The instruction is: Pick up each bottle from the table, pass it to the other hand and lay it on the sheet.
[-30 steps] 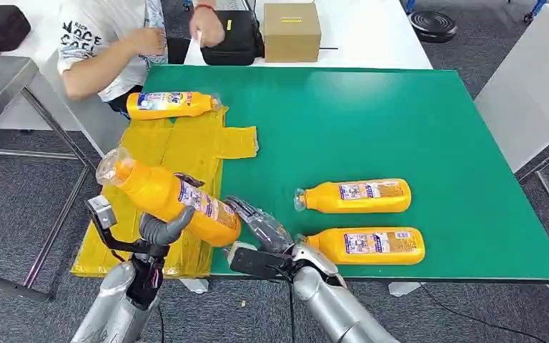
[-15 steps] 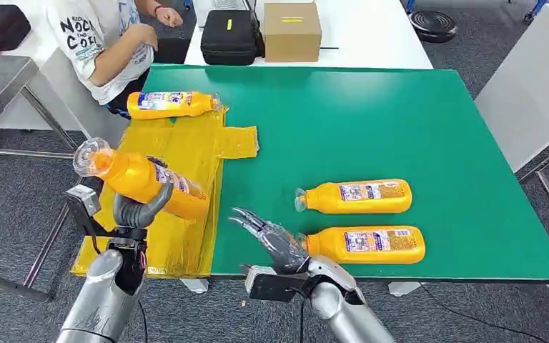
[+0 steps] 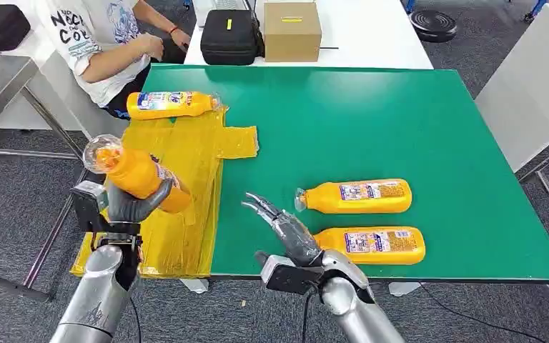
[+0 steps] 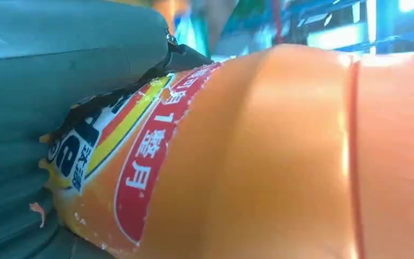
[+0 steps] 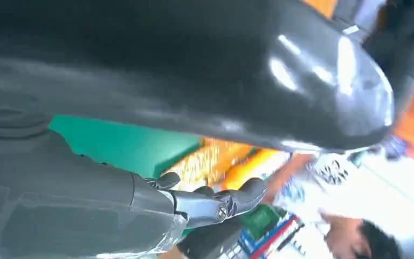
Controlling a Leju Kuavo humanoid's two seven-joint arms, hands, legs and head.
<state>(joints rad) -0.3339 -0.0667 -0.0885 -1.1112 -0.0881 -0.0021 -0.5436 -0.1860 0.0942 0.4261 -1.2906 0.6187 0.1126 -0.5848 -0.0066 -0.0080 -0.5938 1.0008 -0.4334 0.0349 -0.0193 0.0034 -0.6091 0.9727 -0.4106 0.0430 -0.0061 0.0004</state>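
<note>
Left hand (image 3: 130,206) has carried held bottle (image 3: 137,175) out over yellow sheet (image 3: 186,153), fingers wrapped round it, red-and-yellow label with Chinese characters, right hand (image 3: 286,232) withdrawn, fingers spread empty, two bottles (image 3: 357,196) on green counter (image 3: 372,121), labels unreadable.

You have the sheet (image 3: 186,179) draped over the table's (image 3: 400,128) left edge, left of centre in the head view. One bottle (image 3: 171,104) lies across its far end, upper left. The left hand (image 3: 132,207) holds a second bottle (image 3: 137,176) above the sheet's near part, lower left. Two more bottles lie on the table right of centre, one (image 3: 357,196) behind the other (image 3: 369,245). The right hand (image 3: 286,229) sits just left of them. A person (image 3: 100,43) sits at upper left; a case (image 3: 231,36) and box (image 3: 292,30) stand at top centre.
</note>
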